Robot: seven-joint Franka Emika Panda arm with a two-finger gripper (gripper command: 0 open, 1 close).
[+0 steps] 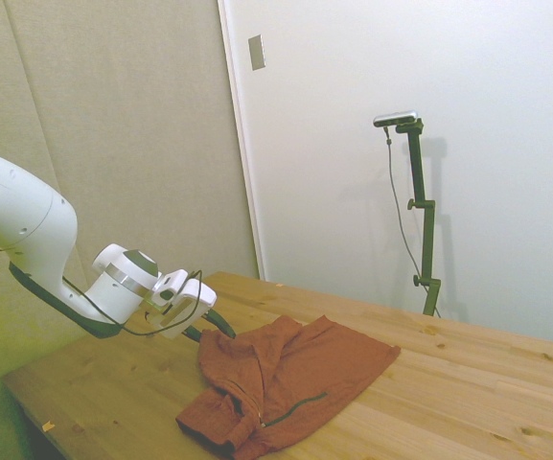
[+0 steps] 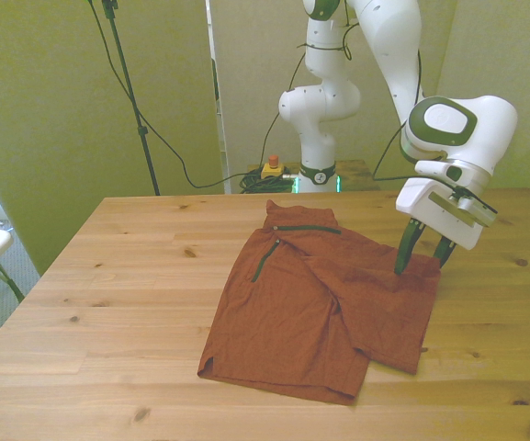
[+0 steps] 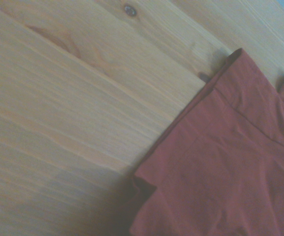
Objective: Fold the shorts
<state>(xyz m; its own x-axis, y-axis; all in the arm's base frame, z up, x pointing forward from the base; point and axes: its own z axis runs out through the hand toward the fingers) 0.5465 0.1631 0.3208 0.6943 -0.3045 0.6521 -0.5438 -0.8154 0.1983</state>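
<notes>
A wooden table [image 2: 118, 303], with a red-and-yellow button box [image 2: 271, 168] behind it

White arm extends low over the table, wrist tilted downward. Gripper [image 2: 422, 256] [image 1: 215, 329] points down at a slant, its two dark fingers [image 2: 404, 250] parted, tips close to the surface.

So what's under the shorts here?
Only the wooden table shows around the shorts, which lie spread on it. One leg is doubled over the other; anything beneath the cloth is hidden.
</notes>
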